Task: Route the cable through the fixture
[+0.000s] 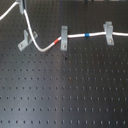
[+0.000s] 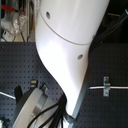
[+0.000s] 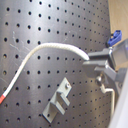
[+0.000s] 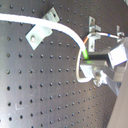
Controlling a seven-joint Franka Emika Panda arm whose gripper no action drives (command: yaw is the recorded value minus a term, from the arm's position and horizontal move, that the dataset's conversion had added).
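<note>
The white cable (image 1: 34, 39) comes from the first exterior view's top left, loops down and runs right. Its red band (image 1: 56, 42) lies just before a square-on clip, its blue band (image 1: 87, 35) beyond it. The diagonal grey fixture (image 1: 23, 41) stands at the first exterior view's left; the cable passes close beside it, outside its fork. My gripper (image 1: 20, 6) is shut on the cable above the fixture. In the first wrist view the fingers (image 3: 100, 64) pinch the cable (image 3: 50, 47) above the fixture (image 3: 59, 100). It also shows in the second wrist view (image 4: 42, 30).
Two square-on grey clips (image 1: 63, 37) (image 1: 108, 32) hold the cable's right stretch on the black perforated board (image 1: 65, 90). In the second exterior view the white arm (image 2: 65, 45) hides most of the scene; one clip (image 2: 105, 86) shows at the second exterior view's right.
</note>
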